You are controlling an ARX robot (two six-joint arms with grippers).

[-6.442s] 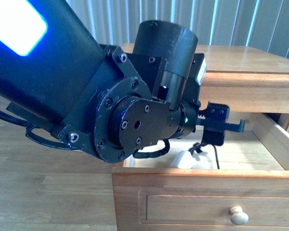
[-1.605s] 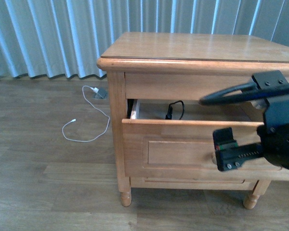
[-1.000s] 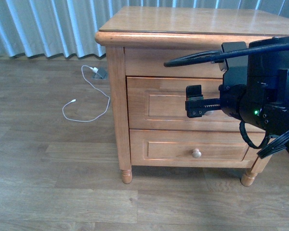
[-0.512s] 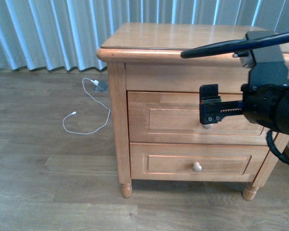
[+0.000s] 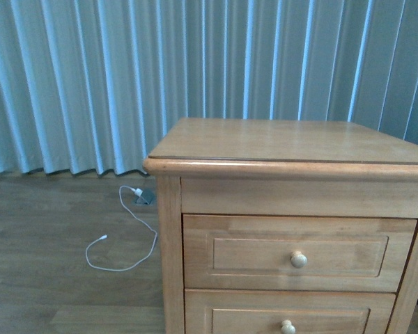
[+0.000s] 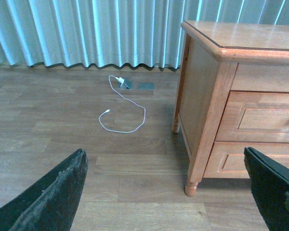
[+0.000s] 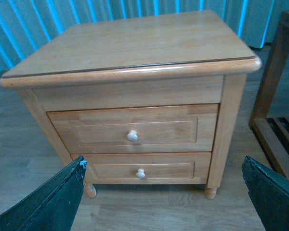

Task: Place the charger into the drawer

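Observation:
The drawer (image 5: 285,254) is the upper one of the wooden cabinet and stands shut, its round knob (image 5: 299,259) facing me. It also shows in the right wrist view as the drawer (image 7: 135,130). The charger is hidden from every view. My left gripper (image 6: 164,151) is open over the floor to the left of the cabinet, with nothing between its fingers (image 6: 53,197). My right gripper (image 7: 163,159) is open in front of the cabinet, well back from it, and its fingers (image 7: 274,197) hold nothing. Neither arm shows in the front view.
A long thin white cable (image 5: 122,240) lies looped on the wood floor left of the cabinet, running to a plug by a grey floor plate (image 5: 145,198). A similar lower drawer (image 7: 142,169) sits below. Curtains (image 5: 90,83) hang behind. Dark wooden furniture (image 7: 279,96) stands right of the cabinet.
The drawer, open earlier with a black cable showing inside, is now shut. The right arm that stood before it has left the front view, which now looks higher.

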